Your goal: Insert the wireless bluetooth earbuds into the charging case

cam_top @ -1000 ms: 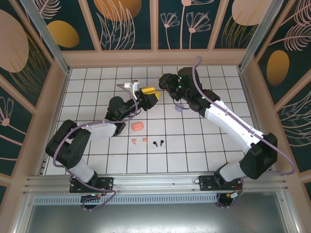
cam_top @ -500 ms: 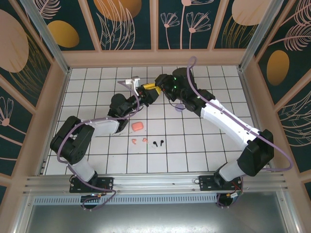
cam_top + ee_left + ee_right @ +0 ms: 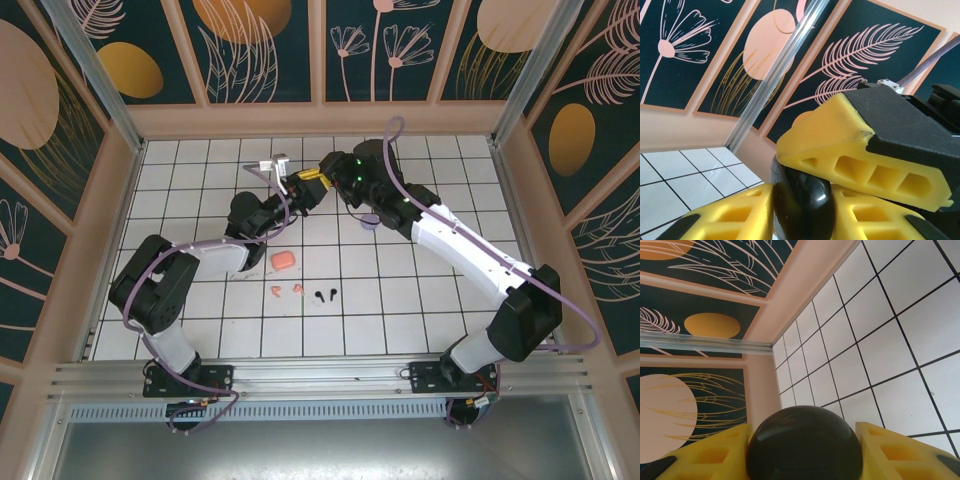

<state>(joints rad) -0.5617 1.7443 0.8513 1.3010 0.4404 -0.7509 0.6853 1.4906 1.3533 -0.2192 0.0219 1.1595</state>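
A second ago the two grippers hung apart over the far tiles. Half a second ago they had met, and they have barely moved since. The left gripper (image 3: 302, 191) and right gripper (image 3: 331, 171) are nose to nose above the table (image 3: 420, 300).

Between them is the black case (image 3: 802, 202), a smooth, glossy, rounded shell that mirrors the room. In the left wrist view it sits wedged between that gripper's two yellow fingers (image 3: 725, 217), which are ribbed foam blocks with hollow cells and black backing. A finger of the right gripper lies on top of it. In the right wrist view the same dark dome touches both yellow fingers (image 3: 715, 455), so each pair of jaws is pinching the case. Whether its lid is up, or anything is inside, cannot be told.

The earbuds lie loose on the white tiles in front of the left arm. The salmon earbuds (image 3: 298, 290) are beside the black earbuds (image 3: 321, 296), unmoved. Just beyond them rests a rounded salmon case (image 3: 283, 260). A small lavender piece (image 3: 368, 223) shows beside the right arm, too small to identify.
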